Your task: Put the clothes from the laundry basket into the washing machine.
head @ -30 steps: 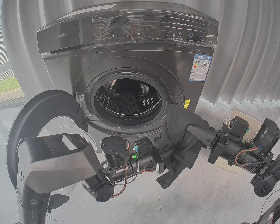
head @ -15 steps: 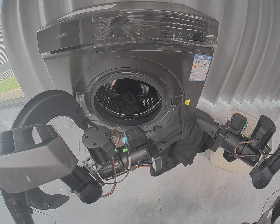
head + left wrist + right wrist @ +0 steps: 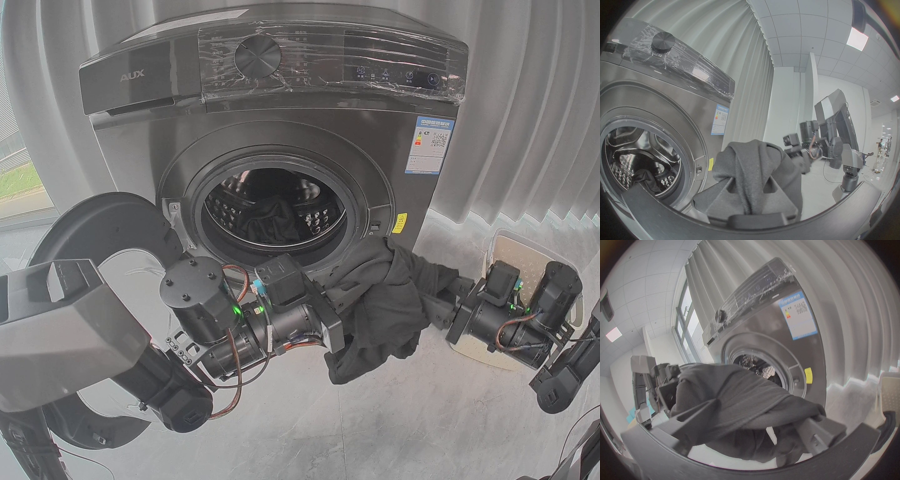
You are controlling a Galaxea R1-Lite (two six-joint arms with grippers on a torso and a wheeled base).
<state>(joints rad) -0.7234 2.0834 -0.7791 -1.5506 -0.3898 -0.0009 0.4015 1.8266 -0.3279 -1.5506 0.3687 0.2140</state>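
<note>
lifting the dark garment (image 3: 387,294) higher than a second ago, the left arm brings it up to the lower rim of the washing machine's (image 3: 275,131) opening. the left gripper (image 3: 751,184) clenches the garment; the right gripper's (image 3: 756,415) hold cannot be told. the drum looks next.

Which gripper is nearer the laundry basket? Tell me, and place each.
Right. The right gripper sits just beside the laundry basket; the left gripper is farther off, across the dark garment it holds.
</note>
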